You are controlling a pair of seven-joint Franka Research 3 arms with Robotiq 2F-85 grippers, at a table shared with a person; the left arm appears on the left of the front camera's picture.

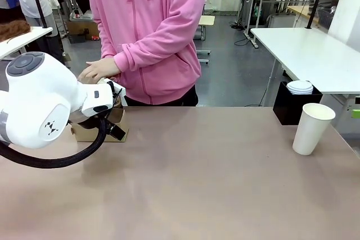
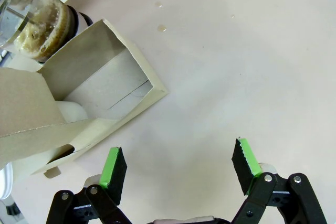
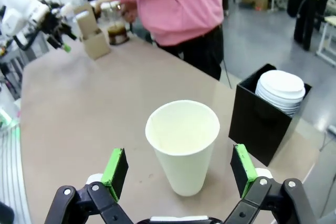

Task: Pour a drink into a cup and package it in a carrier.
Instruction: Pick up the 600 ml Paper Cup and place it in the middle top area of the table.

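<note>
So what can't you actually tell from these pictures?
Front view: the carrier is mostly hidden behind the robot's left arm, so its slots can't be seen.
Left wrist view: the jug is cut off by the top-left edge; how much drink it holds is unclear.
Right wrist view: the white stack in the black box is lids; how many can't be seen.

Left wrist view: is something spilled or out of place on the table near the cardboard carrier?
Yes. A few small droplets lie on the bare table just beyond the carrier, apart from it; they look like splashes, perhaps from the glass jug.
</note>
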